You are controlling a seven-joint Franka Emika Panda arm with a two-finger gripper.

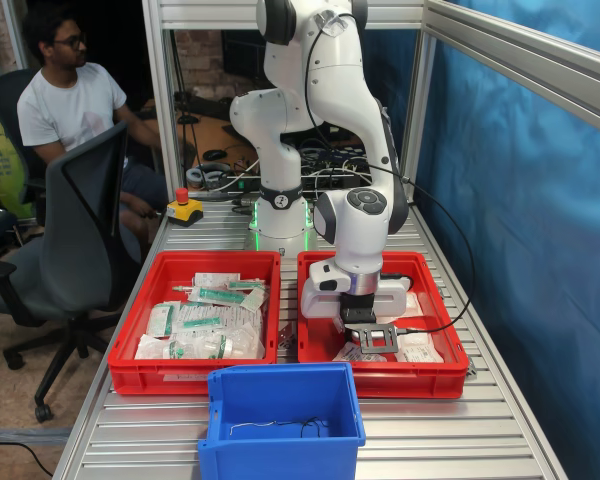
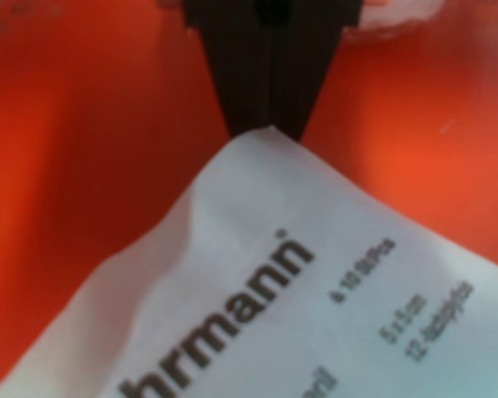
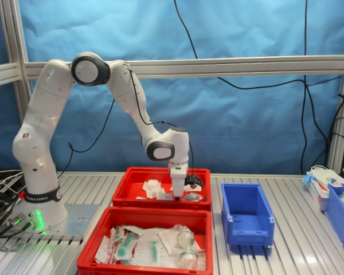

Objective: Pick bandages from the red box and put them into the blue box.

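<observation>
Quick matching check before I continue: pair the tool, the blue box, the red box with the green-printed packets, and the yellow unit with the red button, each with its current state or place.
Things:
1. tool
2. blue box
3. red box with green-printed packets
4. yellow unit with red button

States or places:
A. on the table behind the red boxes in the first exterior view
B. holds no packets, only a thin dark wire
C. shut on a white bandage packet's corner
D. piled with packets, no arm over it

Pairs: 1-C, 2-B, 3-D, 4-A

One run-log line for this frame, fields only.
phase: grasp | gripper: shut on bandage corner | location: low inside red box | blue box: no bandages visible | packet: not clearly lifted
</observation>
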